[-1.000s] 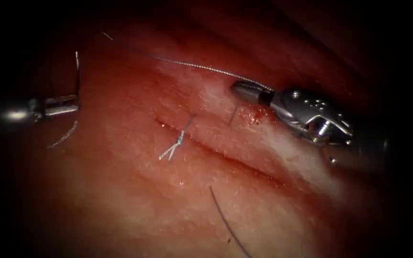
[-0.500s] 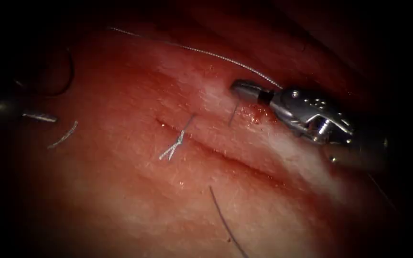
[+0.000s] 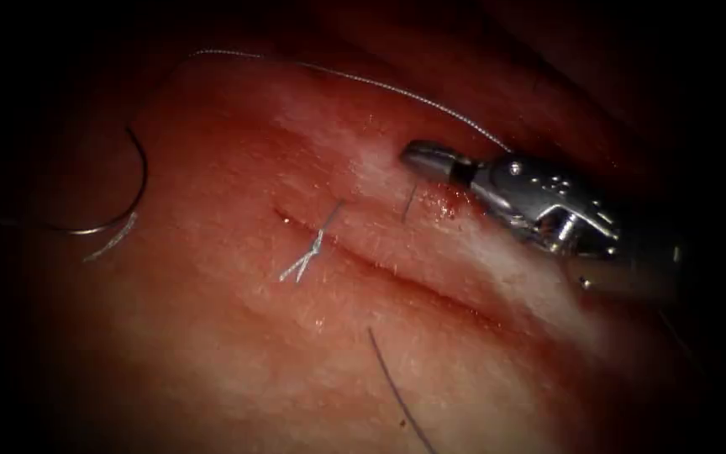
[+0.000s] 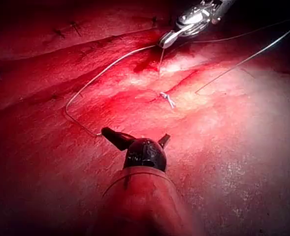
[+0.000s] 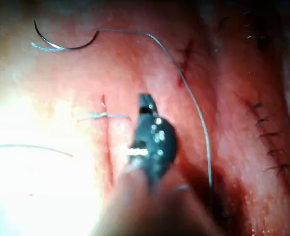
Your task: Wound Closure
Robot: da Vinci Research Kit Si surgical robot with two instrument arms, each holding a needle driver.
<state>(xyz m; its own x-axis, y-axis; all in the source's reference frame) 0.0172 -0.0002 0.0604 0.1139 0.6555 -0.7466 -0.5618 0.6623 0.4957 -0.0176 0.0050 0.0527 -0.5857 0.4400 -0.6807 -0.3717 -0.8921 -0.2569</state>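
Note:
The curved needle [image 3: 130, 189] lies loose on the tissue [image 3: 237, 353], far left of the cut [image 3: 397, 277], and is not in the tissue. In the left wrist view my left tool [image 4: 137, 137] stands with its jaws wide open and empty, one tip beside the thread. Thread [image 3: 363, 82] runs from the needle's end up and across to my right tool [image 3: 426, 158], then passes along its back. The right tool's tip rests on the tissue right of the cut, by a patch of red fluid [image 3: 451, 199]. A tied knot [image 3: 308, 252] sits on the cut.
A short thread stub [image 3: 411, 202] stands up just below the right tool's tip. A cut end [image 3: 111, 240] lies beside the needle and a loose dark strand [image 3: 397, 395] lies near the front. Older stitch lines [image 5: 268, 132] mark the tissue beyond the right tool.
My left tool let go of the needle, opened and drew back to the left out of the endoscope view. The needle dropped flat onto the tissue. The thread shifted back along the right tool.

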